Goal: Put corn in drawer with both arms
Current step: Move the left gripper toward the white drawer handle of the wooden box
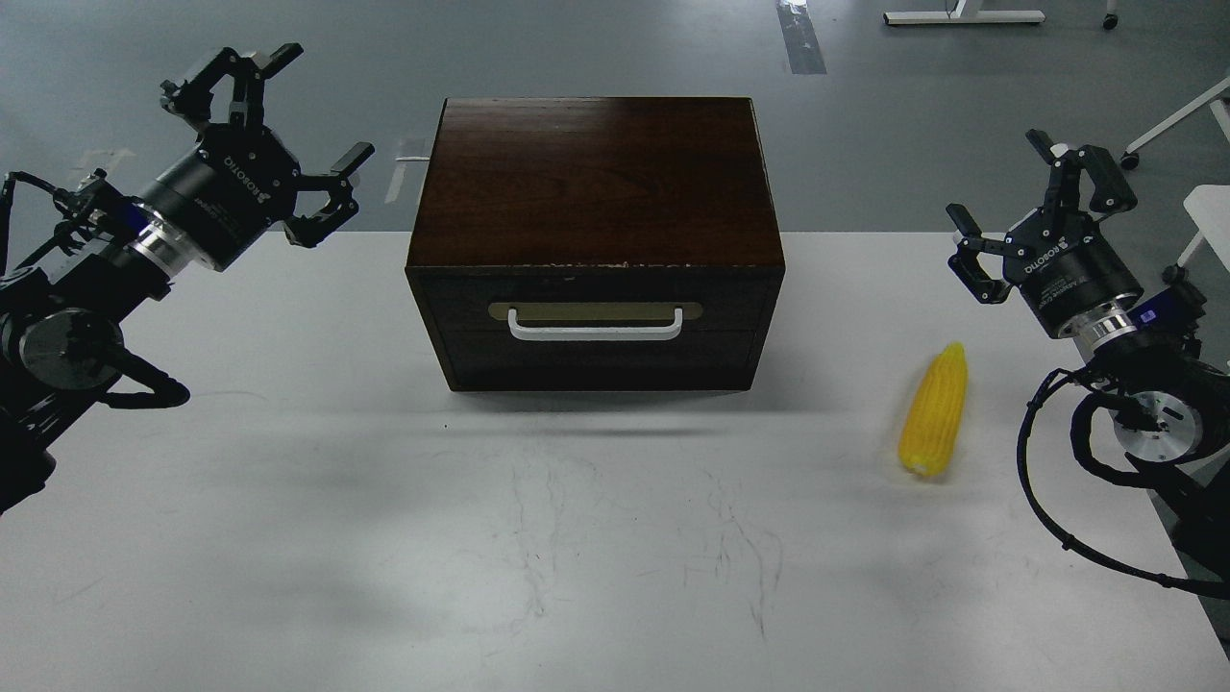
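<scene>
A bright yellow corn cob (934, 411) lies on the white table (288, 538), right of the cabinet, its tapered tip pointing away from me. The dark wooden cabinet (594, 173) stands at the table's middle back. Its drawer (596, 325) is closed, with a white bar handle (596, 327) facing me. My left gripper (274, 120) hovers open above the table's far left, beside the cabinet's left side. Raised near the right edge, my right gripper (1033, 202) is open too, a little behind and right of the corn. Neither holds anything.
Grey floor lies beyond the table's far edge, with white furniture legs (961, 16) at the back right. Black cables (1057, 519) loop off my right arm over the table's right side. Faint scuff marks (625, 538) cover the table's front middle.
</scene>
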You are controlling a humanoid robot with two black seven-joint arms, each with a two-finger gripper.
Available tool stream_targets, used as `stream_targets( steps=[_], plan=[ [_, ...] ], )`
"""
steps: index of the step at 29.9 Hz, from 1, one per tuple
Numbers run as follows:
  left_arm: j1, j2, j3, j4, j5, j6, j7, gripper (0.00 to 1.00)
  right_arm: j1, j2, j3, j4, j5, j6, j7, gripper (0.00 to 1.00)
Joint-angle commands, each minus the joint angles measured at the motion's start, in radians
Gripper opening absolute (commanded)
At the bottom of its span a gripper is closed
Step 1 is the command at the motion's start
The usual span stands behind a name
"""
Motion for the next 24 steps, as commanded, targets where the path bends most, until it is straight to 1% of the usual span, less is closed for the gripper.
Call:
stream_targets(
  steps=[1, 5, 13, 15, 16, 18, 20, 24],
  plan=[
    [0.007, 0.002, 0.0, -0.002, 0.0, 0.003, -0.002, 0.99, -0.001, 0.003, -0.001, 0.0, -0.001, 0.0, 0.0, 1.0],
    [0.007, 0.002, 0.0, 0.0, 0.0, 0.006, 0.005, 0.99, -0.004, 0.0, 0.0, -0.002, -0.001, 0.0, 0.0, 1.0],
    [-0.012, 0.033, -0.003, 0.0, 0.02, -0.004, -0.006, 0.98, -0.006, -0.01, 0.002, 0.0, -0.001, 0.0, 0.0, 1.0],
    [-0.043, 0.036, -0.009, 0.0, 0.101, -0.004, -0.009, 0.99, -0.006, -0.018, 0.003, 0.0, -0.001, 0.0, 0.0, 1.0],
    [-0.077, 0.037, -0.009, 0.0, 0.165, -0.004, -0.015, 0.98, -0.007, -0.029, 0.002, 0.0, -0.001, 0.0, 0.0, 1.0],
    [-0.106, 0.04, -0.011, -0.003, 0.216, -0.004, -0.034, 0.99, -0.007, -0.036, 0.002, 0.0, -0.001, 0.0, 0.0, 1.0],
    [-0.173, 0.045, -0.009, -0.011, 0.308, -0.004, -0.066, 0.98, -0.009, -0.044, 0.002, 0.0, -0.001, 0.0, 0.0, 1.0],
    [-0.287, 0.039, 0.003, -0.015, 0.438, -0.004, -0.069, 0.99, -0.01, -0.056, 0.003, 0.0, -0.001, 0.0, 0.0, 1.0]
  ],
)
